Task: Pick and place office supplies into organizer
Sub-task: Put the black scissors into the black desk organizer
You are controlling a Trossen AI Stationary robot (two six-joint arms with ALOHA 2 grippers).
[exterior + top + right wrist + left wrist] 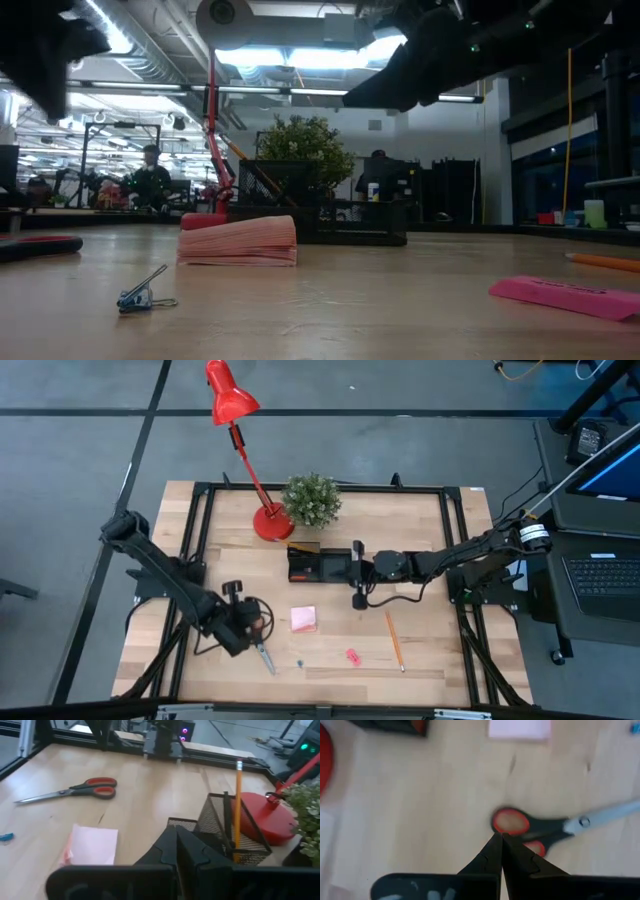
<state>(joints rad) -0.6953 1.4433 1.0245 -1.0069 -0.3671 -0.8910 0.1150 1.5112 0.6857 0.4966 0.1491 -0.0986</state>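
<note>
Closed left tool (501, 836) hangs just short of the scissors (555, 822)

Scissors lie flat on the table (420, 650), red handles toward me; stiff, light, slippery blades, so I'd pinch at the pivot. My right tool (176, 831), fingers pressed together and empty, hovers by the organizer (318, 565), which holds a pencil (237, 800).

L gripper (501, 837) fingers closed, low near front; R gripper (176, 832) fingers closed, mid-table.
</note>
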